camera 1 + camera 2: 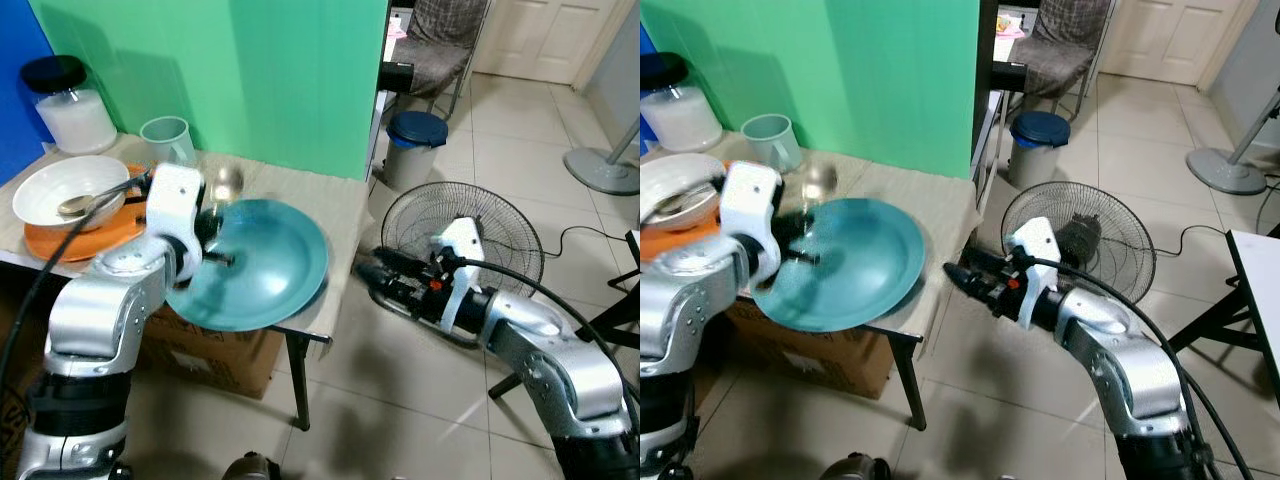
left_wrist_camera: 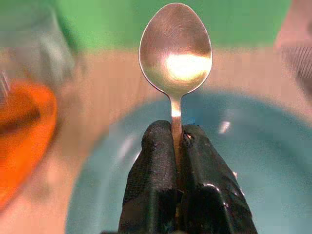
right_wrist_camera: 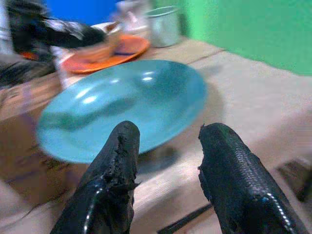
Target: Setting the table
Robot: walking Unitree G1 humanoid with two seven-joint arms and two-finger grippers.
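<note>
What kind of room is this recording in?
Probably a lived-in home room with a makeshift dining spot: tiled floor, a small table with dishes, a floor fan, a bin and a chair.

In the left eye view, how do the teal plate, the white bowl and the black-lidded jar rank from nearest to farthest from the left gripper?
1. Teal plate, directly under the left gripper.
2. White bowl, on the orange plate to the left.
3. Black-lidded jar, at the table's far left corner.

Round teal ceramic plate [image 1: 262, 262], shiny silver metal spoon [image 2: 175, 48], flat orange plate [image 1: 85, 236], white bowl [image 1: 60, 183], green wall panel [image 1: 250, 70], plaid chair [image 1: 440, 40].
</note>
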